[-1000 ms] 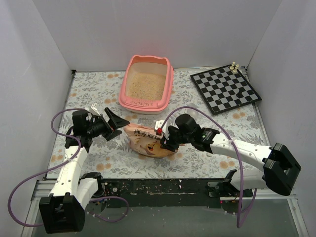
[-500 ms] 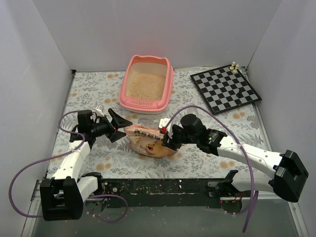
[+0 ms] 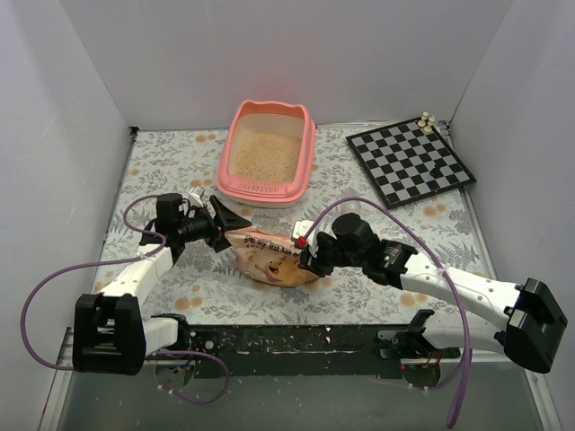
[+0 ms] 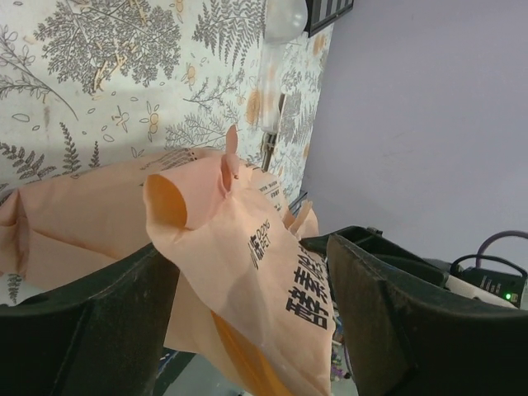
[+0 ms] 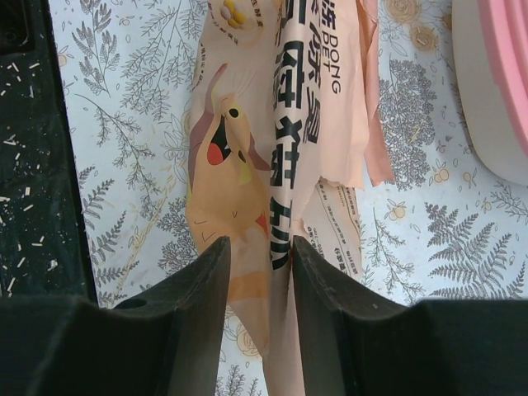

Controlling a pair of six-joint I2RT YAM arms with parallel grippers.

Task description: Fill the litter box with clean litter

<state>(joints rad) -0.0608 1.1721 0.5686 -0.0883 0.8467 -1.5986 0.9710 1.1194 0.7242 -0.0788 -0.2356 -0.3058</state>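
Note:
The pink litter box (image 3: 308, 148) stands at the back centre with pale beige litter (image 3: 265, 154) inside; its edge shows in the right wrist view (image 5: 503, 82). An orange-tan printed bag (image 3: 268, 258) lies in front of it. My left gripper (image 3: 229, 222) is open at the bag's left end. In the left wrist view (image 4: 247, 330) the bag's upper edge (image 4: 247, 239) hangs between the wide-apart jaws. My right gripper (image 3: 303, 256) is at the bag's right end. In the right wrist view (image 5: 257, 280) it is part open around a fold of the bag (image 5: 247, 165).
A black-and-white chessboard (image 3: 409, 162) with a few pieces lies at the back right. A clear plastic scoop (image 4: 285, 21) lies on the floral cloth beyond the bag. White walls close the sides and back. A black rail (image 3: 296, 341) runs along the near edge.
My left gripper has moved right to the bag, so the bag's edge is now between its open jaws. My right arm has shifted slightly, still on the bag.

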